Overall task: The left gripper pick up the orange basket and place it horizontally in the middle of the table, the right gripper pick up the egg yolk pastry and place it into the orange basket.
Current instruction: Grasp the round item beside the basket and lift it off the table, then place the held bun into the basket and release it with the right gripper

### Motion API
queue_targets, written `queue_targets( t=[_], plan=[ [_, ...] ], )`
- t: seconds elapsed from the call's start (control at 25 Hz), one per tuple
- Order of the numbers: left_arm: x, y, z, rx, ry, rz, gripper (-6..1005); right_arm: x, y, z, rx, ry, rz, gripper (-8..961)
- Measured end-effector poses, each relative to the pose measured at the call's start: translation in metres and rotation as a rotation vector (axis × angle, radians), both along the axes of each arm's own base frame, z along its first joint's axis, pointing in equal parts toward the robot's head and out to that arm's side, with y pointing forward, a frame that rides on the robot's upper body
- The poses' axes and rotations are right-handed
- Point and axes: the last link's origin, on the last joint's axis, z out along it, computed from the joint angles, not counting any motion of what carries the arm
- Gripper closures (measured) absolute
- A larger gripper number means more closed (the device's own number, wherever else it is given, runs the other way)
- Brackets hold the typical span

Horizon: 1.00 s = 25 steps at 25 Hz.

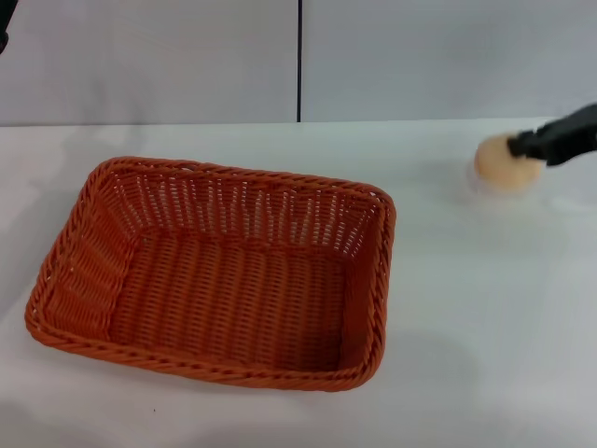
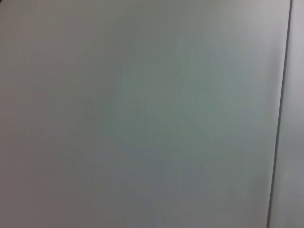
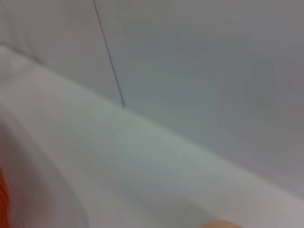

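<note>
White table (image 1: pixel 448 327) is stretching wide under a grey panelled wall (image 1: pixel 149 56). Sitting on it toward the robot's left is the orange basket (image 1: pixel 219 271), lying flat with its long side across the view and nothing inside. Far smaller, the egg yolk pastry (image 1: pixel 504 166) is sitting at the far right, with the right gripper (image 1: pixel 524 145) reaching in from the edge toward its top right side (whether its jaws are apart or clamped, I cannot tell).
</note>
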Motion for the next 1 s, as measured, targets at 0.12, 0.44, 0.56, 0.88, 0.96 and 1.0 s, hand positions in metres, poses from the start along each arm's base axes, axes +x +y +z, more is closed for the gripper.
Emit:
queue_targets(
  t=[0.12, 0.44, 0.56, 0.88, 0.96, 1.0],
  plan=[
    [0.0, 0.0, 0.0, 0.0, 0.0, 0.001, 533, -0.011, -0.003, 0.017, 0.038, 0.055, 0.044, 879],
    [0.0, 0.0, 0.0, 0.001, 0.006, -0.002, 533, -0.08, -0.017, 0.053, 0.092, 0.228, 0.337, 917],
    [0.002, 0.001, -0.001, -0.002, 0.008, -0.008, 533, -0.121, -0.017, 0.042, -0.019, 0.315, 0.48, 925],
    [0.005, 0.002, -0.006, -0.017, 0.01, -0.017, 533, -0.158, -0.009, -0.02, -0.299, 0.36, 0.543, 927],
    [0.005, 0.002, -0.007, -0.018, 0.014, -0.017, 533, -0.167, -0.015, -0.044, -0.406, 0.36, 0.552, 928],
    [0.005, 0.002, -0.007, -0.018, 0.014, -0.017, 533, -0.167, -0.015, -0.044, -0.406, 0.36, 0.552, 922]
  ],
)
